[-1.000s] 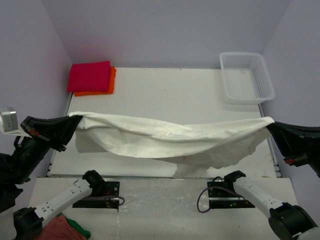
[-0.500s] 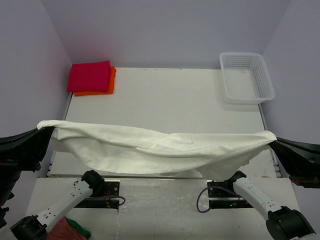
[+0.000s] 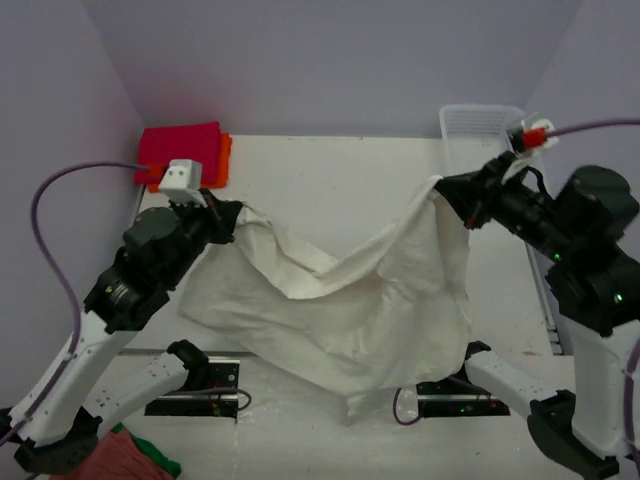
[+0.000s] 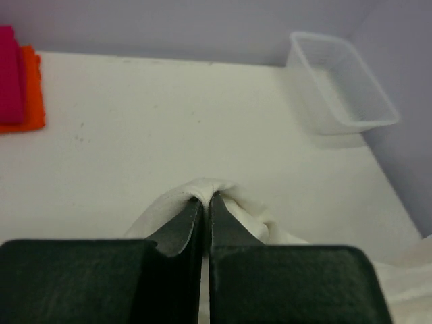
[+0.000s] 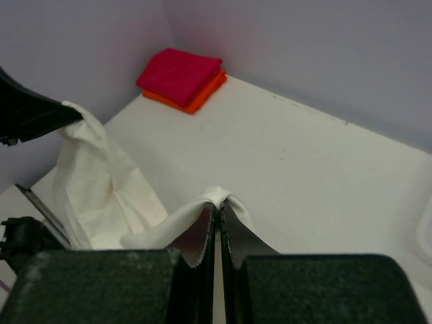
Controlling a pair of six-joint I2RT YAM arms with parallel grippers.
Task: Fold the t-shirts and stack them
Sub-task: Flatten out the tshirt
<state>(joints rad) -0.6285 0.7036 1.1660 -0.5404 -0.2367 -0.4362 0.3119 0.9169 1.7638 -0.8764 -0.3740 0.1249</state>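
The cream-white t-shirt (image 3: 350, 310) hangs in the air between both grippers, sagging in the middle, its lower edge draped past the table's near edge. My left gripper (image 3: 232, 218) is shut on its left corner, which shows as a cloth fold (image 4: 206, 190) in the left wrist view. My right gripper (image 3: 446, 190) is shut on its right corner, a fold (image 5: 219, 197) in the right wrist view. The magenta-red t-shirt (image 3: 178, 151) lies folded on the orange t-shirt (image 3: 222, 160) at the table's back left corner, also seen in the right wrist view (image 5: 179, 73).
A white plastic mesh basket (image 3: 480, 125) stands at the back right, partly behind my right arm; it also shows in the left wrist view (image 4: 337, 81). Salmon-pink and green cloths (image 3: 120, 460) lie below the table's near left edge. The arm bases sit at the near edge.
Both grippers have swung down and inward from the table's side edges, carrying the cream-white t-shirt. The shirt was stretched wide and high; now it hangs lower and narrower.
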